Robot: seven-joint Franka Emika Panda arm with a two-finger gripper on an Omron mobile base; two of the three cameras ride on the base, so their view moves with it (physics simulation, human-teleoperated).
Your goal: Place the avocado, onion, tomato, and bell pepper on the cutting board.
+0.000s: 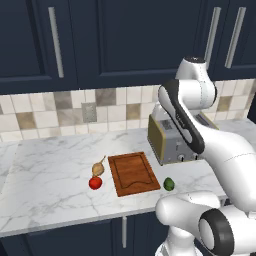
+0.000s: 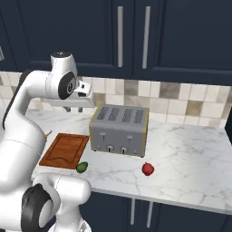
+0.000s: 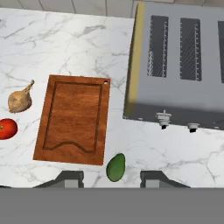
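Note:
The reddish-brown cutting board [image 1: 132, 172] [image 2: 65, 149] [image 3: 74, 118] lies bare on the marble counter. Left of it sit the tan onion [image 1: 98, 168] [image 3: 19, 100] and the red tomato [image 1: 95, 183] [image 3: 7, 128]. Just off the board's near right corner rests the dark green avocado [image 1: 169, 183] [image 2: 82, 167] [image 3: 116, 167]. The red bell pepper [image 2: 147, 169] sits in front of the toaster's right end. My gripper [image 2: 73, 109] [image 3: 111, 178] hangs high above the board and toaster, pointing down, open and holding nothing. The avocado shows far below between its fingertips.
A silver four-slot toaster [image 1: 172, 140] [image 2: 119, 129] [image 3: 183, 65] stands right of the board, close to its edge. Dark cabinets hang above the tiled backsplash. The counter's front edge runs just beyond the avocado and bell pepper.

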